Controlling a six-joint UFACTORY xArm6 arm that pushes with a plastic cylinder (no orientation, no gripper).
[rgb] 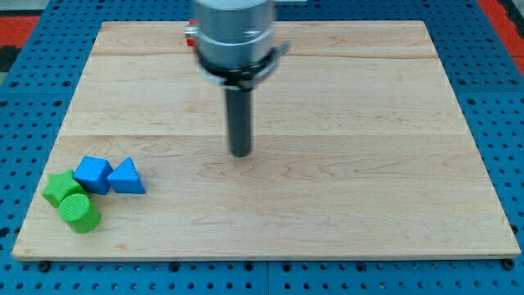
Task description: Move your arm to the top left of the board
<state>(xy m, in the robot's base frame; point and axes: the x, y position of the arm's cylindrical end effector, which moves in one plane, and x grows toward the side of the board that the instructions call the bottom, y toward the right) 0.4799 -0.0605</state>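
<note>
My tip (241,152) rests on the wooden board (344,188) a little left of its middle, under the grey arm body (234,37) at the view's top. A group of blocks lies far off at the view's bottom left: a blue cube (92,174), a blue triangular block (125,177) just to its right, a green star-like block (60,188) and a green cylinder (79,212). The tip touches none of them. A bit of a red block (188,34) peeks out behind the arm body at the board's top edge.
The board lies on a blue pegboard surface (33,90) that shows on all sides. Red strips show in the view's top corners (16,16).
</note>
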